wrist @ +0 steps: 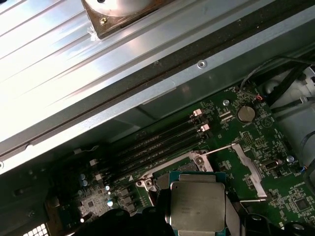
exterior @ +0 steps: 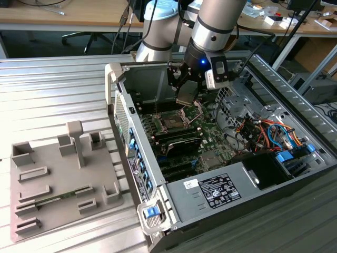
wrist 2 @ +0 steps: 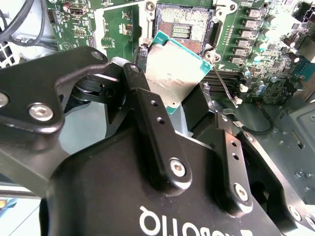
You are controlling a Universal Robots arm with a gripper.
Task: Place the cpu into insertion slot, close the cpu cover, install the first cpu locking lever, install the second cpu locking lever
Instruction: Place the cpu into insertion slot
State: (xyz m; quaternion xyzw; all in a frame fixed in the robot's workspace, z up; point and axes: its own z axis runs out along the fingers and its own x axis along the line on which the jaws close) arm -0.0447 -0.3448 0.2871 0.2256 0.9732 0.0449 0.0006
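My gripper (exterior: 187,93) hangs inside the open computer case, shut on the cpu (exterior: 187,98), a thin square chip with a dull silver face and green edge. Both wrist views show the cpu (wrist 2: 172,69) (wrist: 197,204) pinched by its sides between the black fingers (wrist 2: 142,98). It is held tilted a little above the insertion slot (exterior: 171,123) (wrist 2: 184,24), which lies open and bare on the green board. The cpu cover (wrist: 248,164) (exterior: 197,109) stands swung open beside the slot. A thin wire locking lever (wrist 2: 224,86) (wrist: 216,149) sticks up, unlatched.
The case walls (exterior: 124,113) box in the board. Black memory slots (wrist: 157,142) run along the slot's side. Coloured cables (exterior: 266,132) and a power supply (exterior: 221,190) fill the exterior view's right. A grey parts fixture (exterior: 52,179) with an upright post lies at its left.
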